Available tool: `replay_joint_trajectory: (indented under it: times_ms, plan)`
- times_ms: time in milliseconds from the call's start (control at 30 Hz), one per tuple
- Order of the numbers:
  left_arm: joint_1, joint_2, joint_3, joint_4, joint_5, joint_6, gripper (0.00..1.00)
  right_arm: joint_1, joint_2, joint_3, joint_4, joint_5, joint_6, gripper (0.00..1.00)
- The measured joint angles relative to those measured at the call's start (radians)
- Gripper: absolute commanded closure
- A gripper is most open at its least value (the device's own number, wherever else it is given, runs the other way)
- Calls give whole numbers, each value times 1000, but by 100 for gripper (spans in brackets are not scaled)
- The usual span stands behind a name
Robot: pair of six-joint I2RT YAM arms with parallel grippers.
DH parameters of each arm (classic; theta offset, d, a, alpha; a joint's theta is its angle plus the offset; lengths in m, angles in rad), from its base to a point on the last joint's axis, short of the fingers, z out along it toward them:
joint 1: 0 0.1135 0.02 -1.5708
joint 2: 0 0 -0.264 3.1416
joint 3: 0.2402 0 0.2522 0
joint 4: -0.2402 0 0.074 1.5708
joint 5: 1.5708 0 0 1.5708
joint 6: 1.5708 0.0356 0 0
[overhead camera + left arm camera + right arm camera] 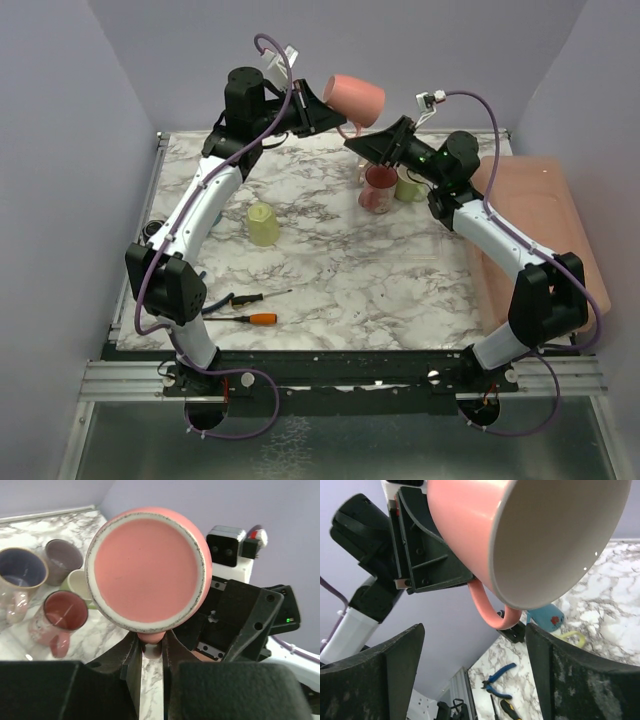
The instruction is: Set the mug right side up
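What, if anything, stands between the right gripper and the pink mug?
Nothing visible does. The right gripper, open, faces the pink mug mouth-on with only air between them, while the left gripper grips its handle.

Soft, even light filled all three views, leaving only faint, diffuse shadows on the marble table (330, 290) beneath the arms. In the right wrist view a mild sheen lay on the pink mug (465, 525), and the right gripper's fingers (375, 675) were dark and blurred. The left gripper's fingers (50, 690) were likewise soft in their own view, while the mug's base was sharp.
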Motion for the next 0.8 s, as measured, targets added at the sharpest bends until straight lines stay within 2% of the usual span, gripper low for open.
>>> replay_joint_trajectory:
  times_ms: [167,400,567,633,800]
  plan:
    - [-2,-1,-18,140,53,-127,100,0,0,-5,118,3,88,27]
    - [-2,-2,-66,377,119,-327,100,0,0,-26,232,24,182,31]
    - [-2,-13,-100,458,138,-391,100,0,-3,-26,274,53,221,35]
    - [-2,-19,-115,468,142,-403,100,0,-5,-25,275,66,231,38]
    - [-4,-45,-169,494,143,-420,100,1,-6,-9,280,77,251,53]
